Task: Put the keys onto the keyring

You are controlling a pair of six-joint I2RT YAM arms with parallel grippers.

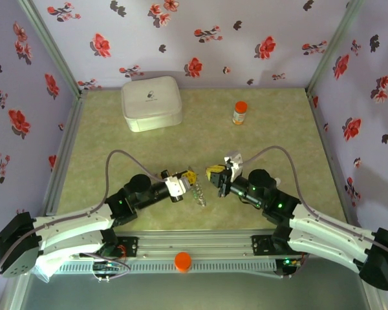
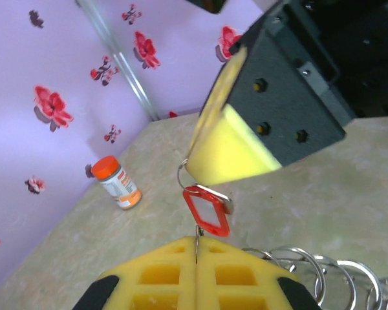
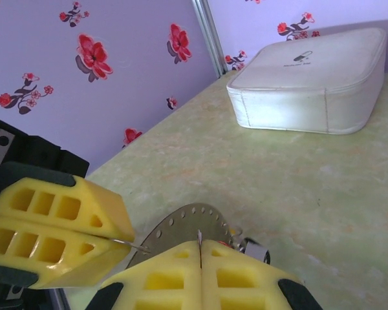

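Item: keyring. Thin flat grey band, lower centre of R wrist view, held up btwn the two arms.
L gripper: jaws pressed together, apparently pinching the band's edge.
R gripper: jaws pressed together, seemingly on red-tag key, mid-frame in L wrist view.
Handling, prob.: light, stiff, slick metal; key swings freely. Take key by head/tag end, not blade.

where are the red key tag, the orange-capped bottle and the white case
red key tag (image 2: 207, 213), left wrist view, middle of the plastic tag
orange-capped bottle (image 2: 121, 187), left wrist view, on its label
white case (image 3: 310, 64), right wrist view, on its lid
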